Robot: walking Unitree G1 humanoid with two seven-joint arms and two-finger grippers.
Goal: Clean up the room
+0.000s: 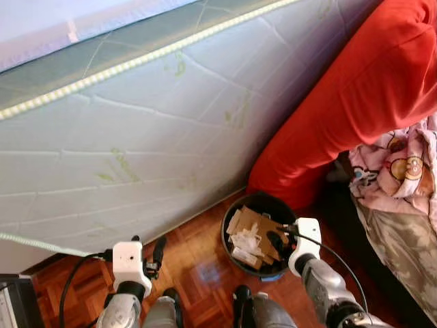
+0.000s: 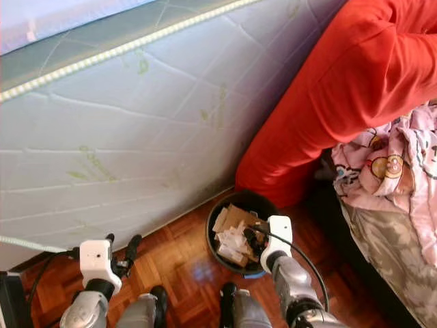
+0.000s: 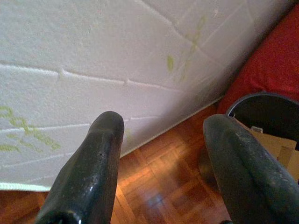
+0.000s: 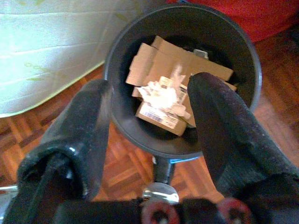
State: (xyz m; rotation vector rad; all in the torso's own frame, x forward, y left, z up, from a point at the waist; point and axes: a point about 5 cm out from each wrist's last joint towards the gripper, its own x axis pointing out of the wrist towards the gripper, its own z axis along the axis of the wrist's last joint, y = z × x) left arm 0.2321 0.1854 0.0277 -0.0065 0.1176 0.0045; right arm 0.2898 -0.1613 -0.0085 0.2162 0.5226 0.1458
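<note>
Both arms forward and low, left gripper (image 3: 159, 163) and right gripper (image 4: 149, 121) fingers spread, apparently empty.

You see glossy wood parquet floor (image 1: 198, 270), a smooth dark plastic bin (image 4: 243, 60) holding matt cardboard (image 4: 163, 60) and crumpled paper (image 4: 161, 98), beside a quilted cloth mattress (image 1: 136, 150).

Warm brown parquet floor (image 1: 198, 270), glossy in patches. On it at 6 o'clock, a black round bin (image 1: 235, 208) (cardboard and crumpled paper inside), just beside a propped white mattress (image 1: 136, 150) toward 10 o'clock.
</note>
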